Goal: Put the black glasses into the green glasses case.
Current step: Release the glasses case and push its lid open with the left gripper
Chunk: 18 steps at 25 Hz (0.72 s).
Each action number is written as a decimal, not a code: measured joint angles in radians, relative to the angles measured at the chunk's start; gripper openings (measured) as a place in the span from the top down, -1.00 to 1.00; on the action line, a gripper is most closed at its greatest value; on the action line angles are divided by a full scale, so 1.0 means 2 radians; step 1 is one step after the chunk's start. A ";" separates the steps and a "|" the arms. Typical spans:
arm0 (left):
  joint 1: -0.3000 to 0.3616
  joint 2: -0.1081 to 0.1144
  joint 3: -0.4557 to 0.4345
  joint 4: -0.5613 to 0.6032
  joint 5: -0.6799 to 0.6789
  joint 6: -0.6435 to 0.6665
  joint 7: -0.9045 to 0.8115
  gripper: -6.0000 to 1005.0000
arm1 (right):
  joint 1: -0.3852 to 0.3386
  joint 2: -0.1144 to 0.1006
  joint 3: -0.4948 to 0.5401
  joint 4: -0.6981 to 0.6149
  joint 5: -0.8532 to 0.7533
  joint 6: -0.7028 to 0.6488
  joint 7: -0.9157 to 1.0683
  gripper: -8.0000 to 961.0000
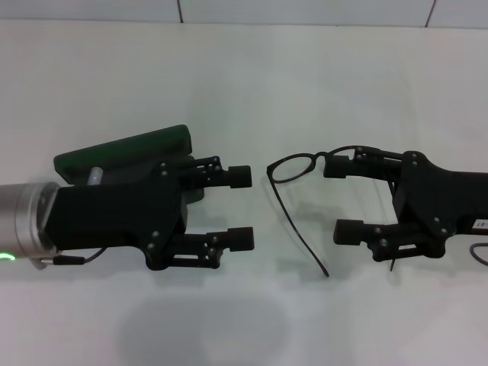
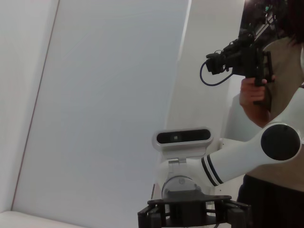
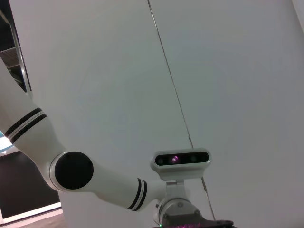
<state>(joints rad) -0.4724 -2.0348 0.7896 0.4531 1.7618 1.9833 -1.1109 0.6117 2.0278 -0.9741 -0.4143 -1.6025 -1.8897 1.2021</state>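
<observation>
Head view: the left gripper's (image 1: 242, 207) fingers (image 1: 239, 176) stand wide apart with nothing between them, pointing toward the middle of the table (image 1: 305, 84). Just behind the upper finger and partly under the arm lies the green glasses case (image 1: 130, 152) — a dark green slab, most of it hidden by the gripper body, so whether it is open I cannot tell.

Opposite, the right gripper (image 1: 342, 198) has its fingers spread too. Its upper finger (image 1: 339, 166) is high above the black glasses (image 1: 293, 169), only overlapping their frame in this view, and the lower finger is well clear, so nothing is clamped. One round lens rim shows beside that fingertip, and a long thin temple arm runs down across the table, ending between the two grippers.

Both wrist views show only walls and the robot's own body, plus a person in the left one — no task things.
</observation>
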 joint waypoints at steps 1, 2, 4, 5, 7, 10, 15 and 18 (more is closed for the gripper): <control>0.000 0.000 0.000 0.000 -0.001 0.000 0.001 -0.56 | 0.000 0.000 0.000 0.000 0.000 0.000 0.000 -0.81; 0.000 0.000 0.000 0.000 -0.002 0.000 0.001 -0.56 | 0.000 0.000 0.000 0.000 0.000 0.000 0.000 -0.81; 0.000 0.000 0.000 0.000 -0.005 0.000 0.002 -0.56 | -0.002 0.000 0.000 0.000 0.002 0.000 0.000 -0.81; 0.000 -0.001 0.000 0.000 -0.008 0.000 0.003 -0.56 | -0.002 0.000 0.000 0.000 0.003 0.001 -0.001 -0.81; 0.001 -0.001 0.000 -0.001 -0.016 0.000 0.004 -0.55 | -0.005 0.000 0.001 0.000 0.005 0.003 -0.002 -0.81; -0.001 -0.002 0.002 0.021 -0.043 0.008 -0.023 -0.55 | -0.008 0.000 0.003 0.000 0.005 0.018 -0.002 -0.81; 0.001 -0.016 -0.003 0.204 -0.055 -0.023 -0.194 -0.55 | -0.013 -0.001 -0.003 0.000 0.002 0.051 -0.003 -0.81; 0.013 -0.026 0.011 0.393 0.014 -0.079 -0.315 -0.54 | -0.017 -0.001 -0.009 0.004 0.003 0.048 -0.003 -0.81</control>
<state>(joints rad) -0.4455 -2.0864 0.8117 1.2400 1.7888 1.8258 -1.7413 0.5768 2.0264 -0.9921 -0.4063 -1.5973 -1.7936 1.1962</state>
